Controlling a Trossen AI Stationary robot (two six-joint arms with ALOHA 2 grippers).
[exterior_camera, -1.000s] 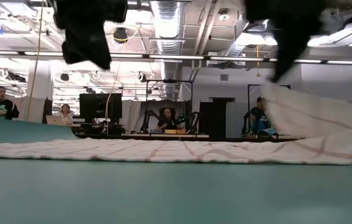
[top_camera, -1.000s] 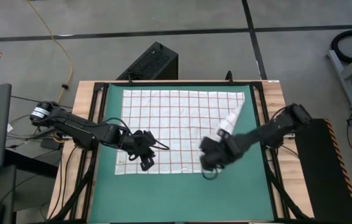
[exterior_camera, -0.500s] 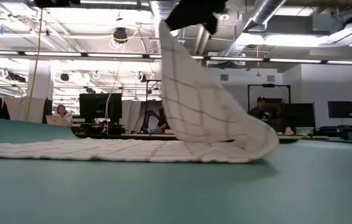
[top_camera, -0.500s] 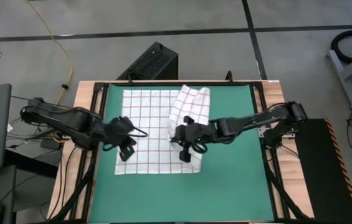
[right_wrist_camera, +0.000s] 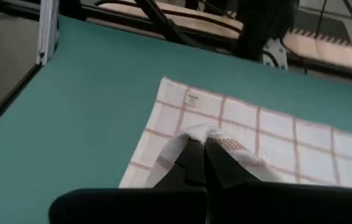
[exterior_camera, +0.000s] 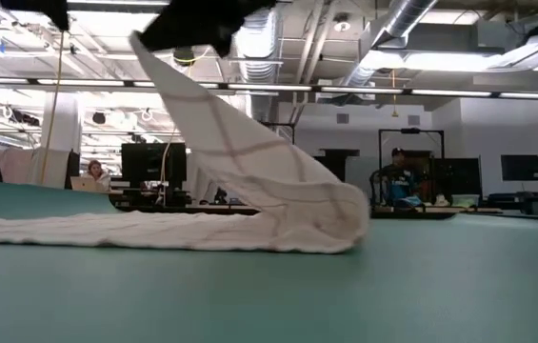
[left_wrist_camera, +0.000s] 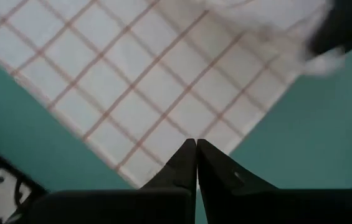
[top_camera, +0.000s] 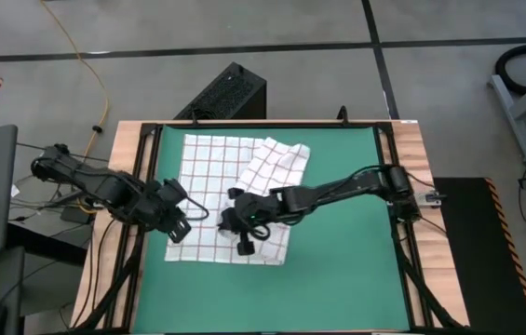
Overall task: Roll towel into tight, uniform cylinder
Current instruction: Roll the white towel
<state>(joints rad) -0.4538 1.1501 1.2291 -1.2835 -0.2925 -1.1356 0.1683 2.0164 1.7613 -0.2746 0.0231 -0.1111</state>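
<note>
Green mat [top_camera: 337,270]: towel [top_camera: 209,177] half-folded, pinched by right end effector [top_camera: 241,226].

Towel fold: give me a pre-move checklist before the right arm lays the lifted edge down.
1. Right gripper pinching cloth: ok; its fingers are shut on a bunched bit of the towel.
2. Lifted flap clear of the mat: ok; the low view shows the flap hanging in an arc from the gripper to a rounded fold.
3. Fold line straight: not ok; in the high view the folded part lies skewed across the flat part.
4. Left gripper out of the way: ok; it is shut and empty over the towel's near left corner.
5. Flat layer smooth: cannot tell under the flap.
6. Green mat beside the towel: ok, bare.
</note>
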